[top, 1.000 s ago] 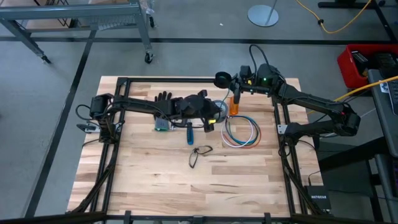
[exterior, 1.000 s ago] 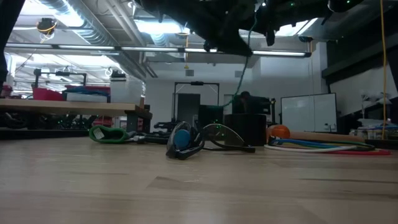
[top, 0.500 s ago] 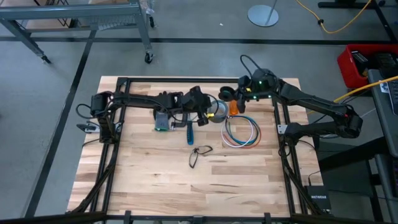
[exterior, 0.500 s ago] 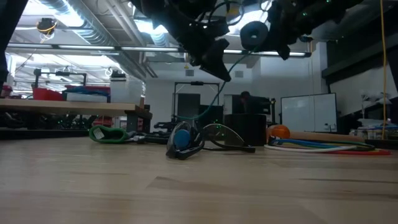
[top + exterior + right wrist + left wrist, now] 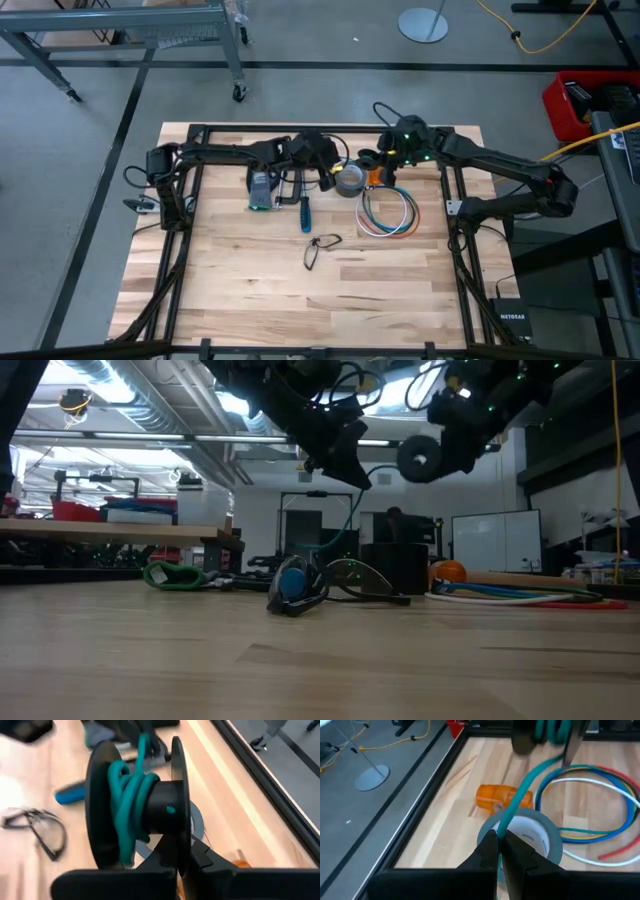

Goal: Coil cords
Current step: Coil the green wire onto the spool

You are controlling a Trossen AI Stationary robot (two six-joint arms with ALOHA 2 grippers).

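Observation:
My left gripper (image 5: 325,172) is shut on a teal cord (image 5: 520,795) above the grey tape roll (image 5: 350,180). The cord runs to a black spool (image 5: 145,805), partly wound with it, which my right gripper (image 5: 181,854) holds above the table; the spool also shows in the low view (image 5: 420,458). The cords (image 5: 388,212), a loose ring of white, blue and red wires, lie flat on the table right of the tape roll, and no gripper touches them. They also show in the left wrist view (image 5: 600,815). My left gripper pinches the teal cord (image 5: 505,822) between its two fingertips, the fingers lying across it. The cord is lifted clear and rises from the fingers toward the spool. My right gripper pinches the rim of one spool flange (image 5: 177,827), one finger between the two flanges and one outside. The spool hangs clear of the table, its flanges upright.
An orange object (image 5: 375,172) lies beside the tape roll. A blue-handled tool (image 5: 306,212), a pair of black-framed glasses (image 5: 320,248) and a small grey-green item (image 5: 261,192) lie on the table's left half. The black frame rails (image 5: 300,128) border the table.
My right gripper has carried the spool down and toward the table's near edge, close to the tape roll. My left gripper has drawn back toward the table's far left, still shut on the teal cord.

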